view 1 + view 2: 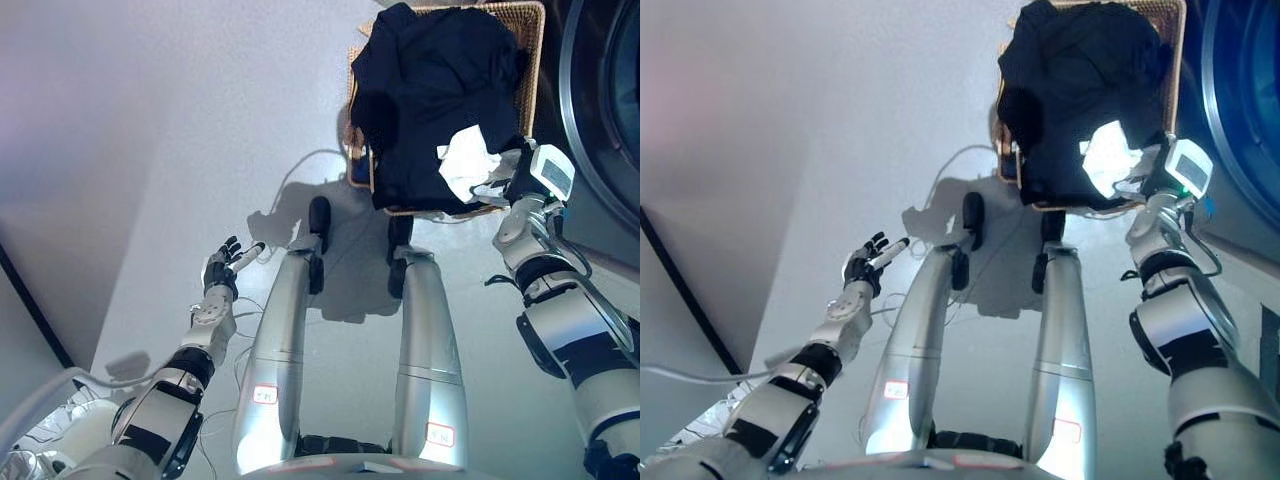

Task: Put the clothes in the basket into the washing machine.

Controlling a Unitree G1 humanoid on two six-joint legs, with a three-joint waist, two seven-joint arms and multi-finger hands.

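The left robot hand (pixel 222 262) hovers low over the floor (pixel 150 150), fingers relaxed and holding nothing. The right robot hand (pixel 497 180) reaches to the basket's (pixel 533 60) near rim, on a white cloth (pixel 465 160); whether it grips I cannot tell. Beyond it, dark clothes (pixel 430 90) heap the basket. The washer (pixel 605 110) stands just right.

The right hand (pixel 500 185) is half buried in the clothes (pixel 435 95), its grip unreadable. The washer (pixel 605 110) runs off the right edge, and the clothes hide most of the basket (pixel 532 60).
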